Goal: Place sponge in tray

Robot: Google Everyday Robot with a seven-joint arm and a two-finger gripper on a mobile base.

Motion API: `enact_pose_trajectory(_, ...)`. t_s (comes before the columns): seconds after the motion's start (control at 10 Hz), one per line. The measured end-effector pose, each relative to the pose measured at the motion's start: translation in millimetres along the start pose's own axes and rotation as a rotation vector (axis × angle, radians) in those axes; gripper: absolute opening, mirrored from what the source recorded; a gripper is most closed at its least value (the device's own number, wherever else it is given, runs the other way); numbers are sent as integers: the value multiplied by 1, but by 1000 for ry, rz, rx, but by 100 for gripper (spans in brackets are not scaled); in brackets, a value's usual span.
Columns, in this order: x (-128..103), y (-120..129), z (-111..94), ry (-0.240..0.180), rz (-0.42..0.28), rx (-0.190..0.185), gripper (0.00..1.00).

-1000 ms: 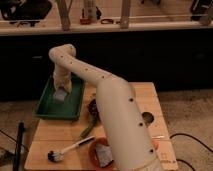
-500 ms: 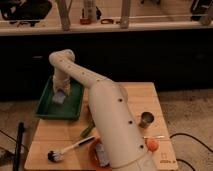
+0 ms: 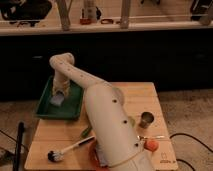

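A green tray (image 3: 47,111) sits at the back left of the wooden table. A pale blue-grey sponge (image 3: 57,100) lies inside it. My white arm reaches from the front across the table to the tray. My gripper (image 3: 58,93) hangs over the tray, right above the sponge and touching or nearly touching it.
A dish brush (image 3: 70,150) lies at the table's front left. A metal cup (image 3: 146,120) stands on the right, an orange object (image 3: 151,145) in front of it. A green item (image 3: 86,132) lies beside my arm. A dark counter runs behind the table.
My arm has swung slightly, with the gripper staying over the tray by the sponge. The sponge stays in the tray.
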Motion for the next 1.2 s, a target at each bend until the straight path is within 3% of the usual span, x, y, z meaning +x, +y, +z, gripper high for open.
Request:
enact_pose_trajectory(0.6, 6, 11, -1, -19, 13, -5, 80)
enact_pose_trajectory(1.2, 8, 20, -13, -7, 21, 8, 80)
